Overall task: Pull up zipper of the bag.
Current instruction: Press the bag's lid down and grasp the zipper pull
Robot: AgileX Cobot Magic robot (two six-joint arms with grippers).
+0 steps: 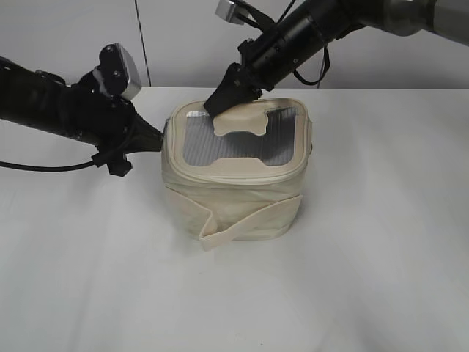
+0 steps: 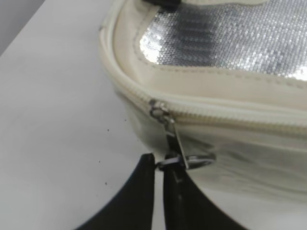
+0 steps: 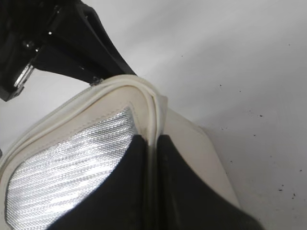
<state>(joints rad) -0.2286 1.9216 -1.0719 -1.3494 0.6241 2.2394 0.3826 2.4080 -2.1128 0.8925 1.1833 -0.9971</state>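
- I see the bag (image 1: 234, 172) upright at centre of the white table (image 1: 381, 257), mesh top panel (image 1: 238, 139) facing up, strap band (image 1: 245, 220) wrapped across the front.
- Left gripper (image 2: 160, 165) sits at the bag's 9 o'clock side; its fingertips are pinched together on the ring pull (image 2: 194, 160) of a silver slider (image 2: 160, 111).
- The zipper (image 2: 230, 115) track reads as meshed to the slider's right.
- Right gripper (image 3: 152, 153) comes in from 1 o'clock, fingers clamped on the lid's rim edge near the far-left corner, beside the cream patch (image 1: 245, 121).
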